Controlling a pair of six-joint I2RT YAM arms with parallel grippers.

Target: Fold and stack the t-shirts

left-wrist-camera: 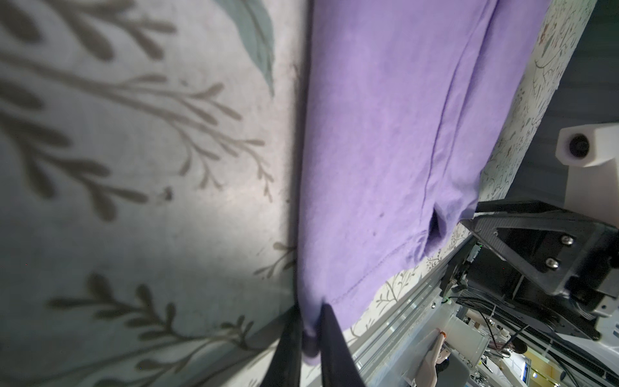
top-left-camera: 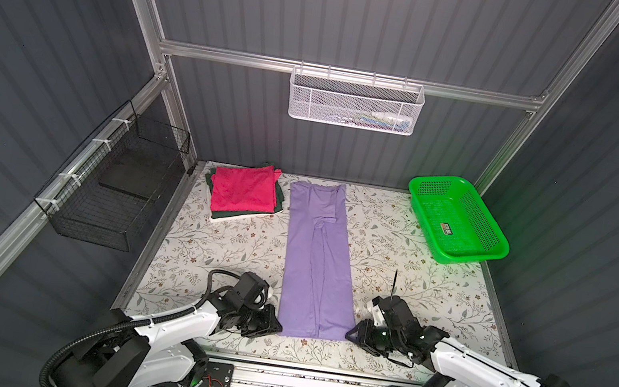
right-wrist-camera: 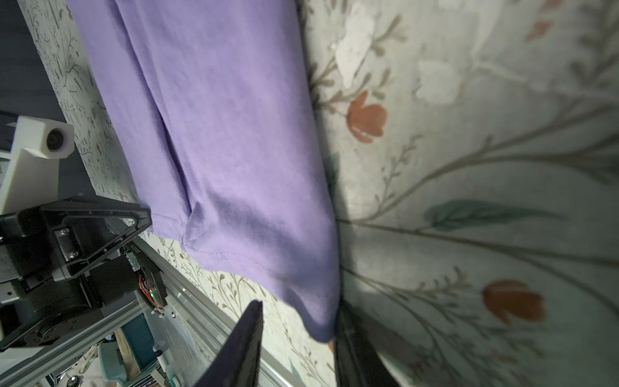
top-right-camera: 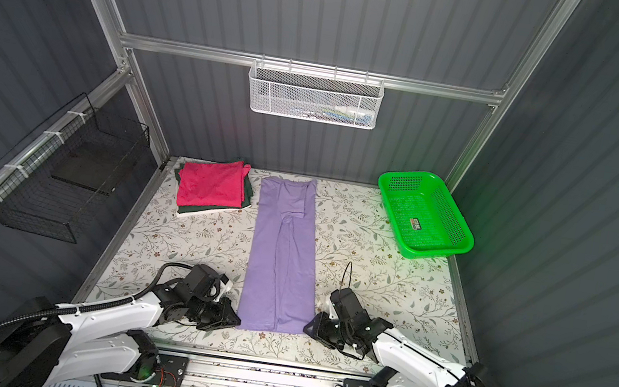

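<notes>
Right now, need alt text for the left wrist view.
The left gripper has its two dark fingers pinched on a hem corner of the lavender t-shirt, which lies folded lengthwise on the floral table cover. The right gripper sits at the hem's other corner.

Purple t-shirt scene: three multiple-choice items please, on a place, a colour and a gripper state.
1. Where is the pile of folded t-shirts?
A. In the green basket
B. On the table, left of the purple t-shirt
C. On the purple t-shirt
2. What colour is its top t-shirt?
A. Pink
B. White
C. Purple
3. How is the left gripper?
A. Open, clear of cloth
B. Out of view
C. Shut on the purple t-shirt's corner

B: both top views show it there. A: pink cloth lies uppermost. C: left wrist view shows the corner pinched.
</notes>
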